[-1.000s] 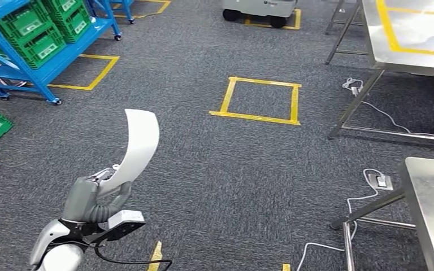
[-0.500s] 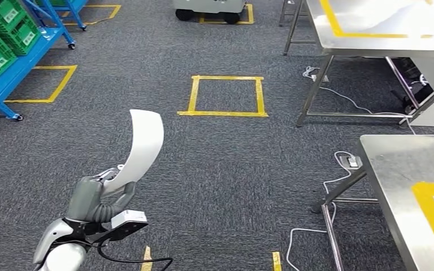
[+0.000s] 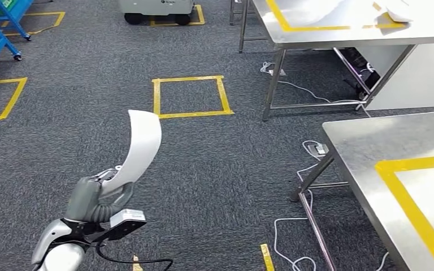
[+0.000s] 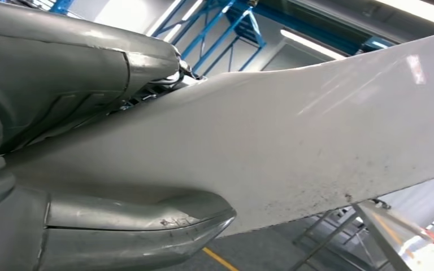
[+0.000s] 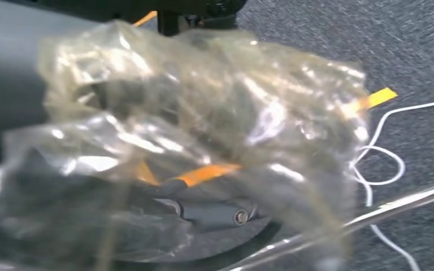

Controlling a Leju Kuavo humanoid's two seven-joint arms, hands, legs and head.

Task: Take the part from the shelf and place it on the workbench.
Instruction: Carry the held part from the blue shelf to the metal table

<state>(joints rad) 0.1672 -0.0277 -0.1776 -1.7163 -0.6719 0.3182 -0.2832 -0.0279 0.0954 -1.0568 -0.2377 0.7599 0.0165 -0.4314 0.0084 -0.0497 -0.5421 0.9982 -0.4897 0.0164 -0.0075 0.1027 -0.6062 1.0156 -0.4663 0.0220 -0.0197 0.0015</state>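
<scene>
Left robot hand (image 3: pixel 99 197) is clamped tight on the white curved part (image 3: pixel 138 149), which rises up and forward from its grip over the grey carpet. The steel tabletop (image 3: pixel 373 147) sits well off to that hand's right. Right robot hand (image 5: pixel 147 147) is plastic-wrapped, can't tell its state.

We see the room evenly and brightly lit from overhead, with only faint, soft shadows on the grey carpet (image 3: pixel 215 169). Glare washes out the far steel table (image 3: pixel 339 25) at the right, and the near workbench (image 3: pixel 384 141) carries a paler sheen. In the left wrist view, a ceiling strip light (image 4: pixel 311 44) glows far behind, and the white part (image 4: pixel 294 152) shows soft highlights, sharp enough that we read specks on it. The right wrist view is blurred, and crumpled clear plastic (image 5: pixel 192 130) close to the lens glints with highlights.
</scene>
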